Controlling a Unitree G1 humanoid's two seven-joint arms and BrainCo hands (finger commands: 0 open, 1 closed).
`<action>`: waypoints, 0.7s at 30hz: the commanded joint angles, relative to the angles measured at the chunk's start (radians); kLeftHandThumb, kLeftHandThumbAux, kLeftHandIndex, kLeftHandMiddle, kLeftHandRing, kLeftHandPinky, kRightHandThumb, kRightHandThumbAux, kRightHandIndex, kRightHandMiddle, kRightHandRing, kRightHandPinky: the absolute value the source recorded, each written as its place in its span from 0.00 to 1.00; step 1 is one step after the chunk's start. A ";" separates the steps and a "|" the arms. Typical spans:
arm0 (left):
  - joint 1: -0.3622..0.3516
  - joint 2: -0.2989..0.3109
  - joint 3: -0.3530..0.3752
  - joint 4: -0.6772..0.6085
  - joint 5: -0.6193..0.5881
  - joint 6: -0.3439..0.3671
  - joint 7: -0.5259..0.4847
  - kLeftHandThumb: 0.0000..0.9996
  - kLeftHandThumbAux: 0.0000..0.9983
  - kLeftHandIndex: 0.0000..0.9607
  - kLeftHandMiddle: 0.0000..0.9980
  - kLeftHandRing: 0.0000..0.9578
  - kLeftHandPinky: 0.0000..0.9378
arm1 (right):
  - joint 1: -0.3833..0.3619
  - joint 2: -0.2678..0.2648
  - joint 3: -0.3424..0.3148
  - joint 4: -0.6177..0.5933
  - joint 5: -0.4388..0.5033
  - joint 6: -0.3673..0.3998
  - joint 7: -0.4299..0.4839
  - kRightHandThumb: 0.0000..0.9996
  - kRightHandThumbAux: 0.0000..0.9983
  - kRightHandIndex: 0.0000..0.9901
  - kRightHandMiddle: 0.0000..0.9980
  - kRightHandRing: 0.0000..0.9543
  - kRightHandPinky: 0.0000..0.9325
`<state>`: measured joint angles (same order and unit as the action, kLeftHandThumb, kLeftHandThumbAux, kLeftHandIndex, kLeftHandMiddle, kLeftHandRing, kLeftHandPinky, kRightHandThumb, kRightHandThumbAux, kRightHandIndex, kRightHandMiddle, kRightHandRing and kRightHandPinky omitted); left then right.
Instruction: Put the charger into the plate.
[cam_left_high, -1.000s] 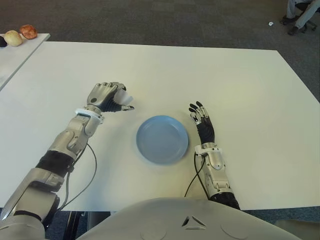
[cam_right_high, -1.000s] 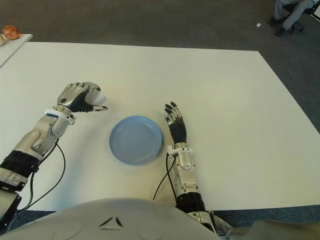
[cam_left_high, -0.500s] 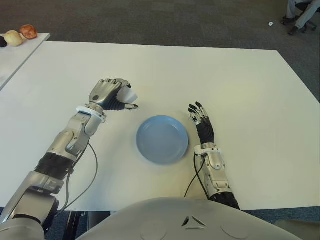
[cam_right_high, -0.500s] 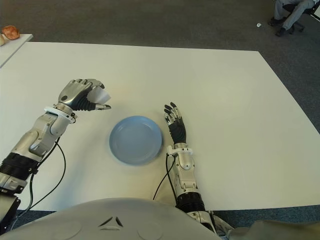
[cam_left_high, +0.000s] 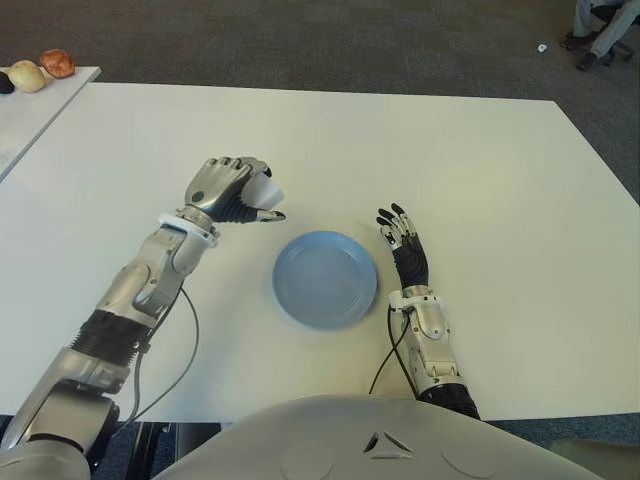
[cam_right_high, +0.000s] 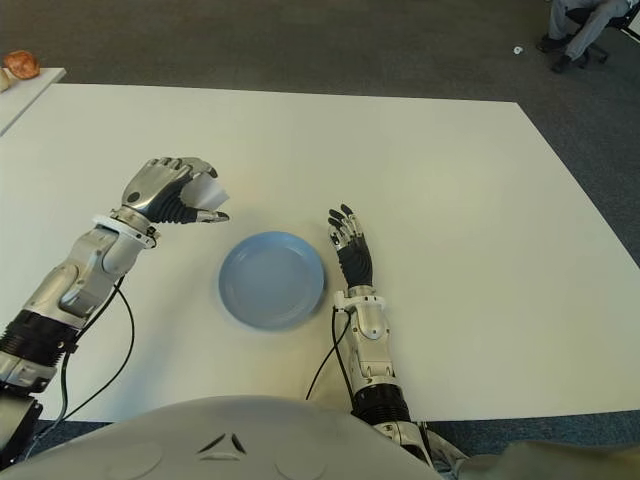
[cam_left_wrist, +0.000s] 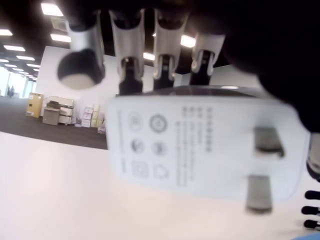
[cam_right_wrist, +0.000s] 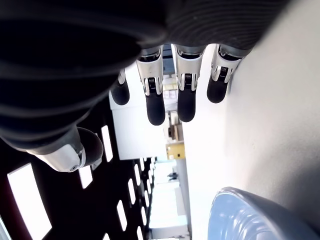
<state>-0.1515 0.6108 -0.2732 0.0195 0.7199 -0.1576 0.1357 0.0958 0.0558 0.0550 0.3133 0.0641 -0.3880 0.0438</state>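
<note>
My left hand (cam_left_high: 238, 190) is curled around a white charger (cam_left_high: 265, 193), held above the white table (cam_left_high: 470, 160) to the upper left of the blue plate (cam_left_high: 325, 278). In the left wrist view the charger (cam_left_wrist: 200, 140) fills the frame, its metal prongs facing the camera and the fingers (cam_left_wrist: 165, 55) wrapped over its far side. The plate has nothing in it. My right hand (cam_left_high: 402, 245) shows just to the right of the plate with its fingers (cam_right_wrist: 156, 95) stretched out straight and holding nothing.
A second white table (cam_left_high: 30, 115) at the far left carries a few small round objects (cam_left_high: 42, 70). A seated person's legs (cam_left_high: 600, 30) show at the top right, on the dark carpet beyond the table's far edge.
My left hand has carried the charger up off the table and to the right, closer to the plate. The right hand has not moved.
</note>
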 joint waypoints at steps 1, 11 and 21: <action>0.030 -0.026 0.009 -0.057 -0.005 0.002 -0.031 0.75 0.70 0.46 0.91 0.93 0.92 | -0.011 0.022 -0.009 0.026 0.008 0.013 -0.004 0.00 0.48 0.07 0.19 0.15 0.09; 0.068 -0.086 -0.013 -0.158 0.014 0.019 -0.077 0.75 0.70 0.46 0.90 0.92 0.91 | -0.018 0.020 -0.013 0.034 0.012 0.017 0.001 0.00 0.49 0.07 0.18 0.14 0.09; 0.085 -0.127 -0.041 -0.208 0.044 0.016 -0.123 0.75 0.70 0.46 0.90 0.91 0.89 | -0.027 0.023 -0.015 0.047 0.005 0.010 -0.005 0.00 0.49 0.07 0.18 0.14 0.09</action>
<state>-0.0754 0.4918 -0.2994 -0.1747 0.7495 -0.1420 0.0387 0.0702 0.0568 0.0465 0.3393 0.0640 -0.3881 0.0433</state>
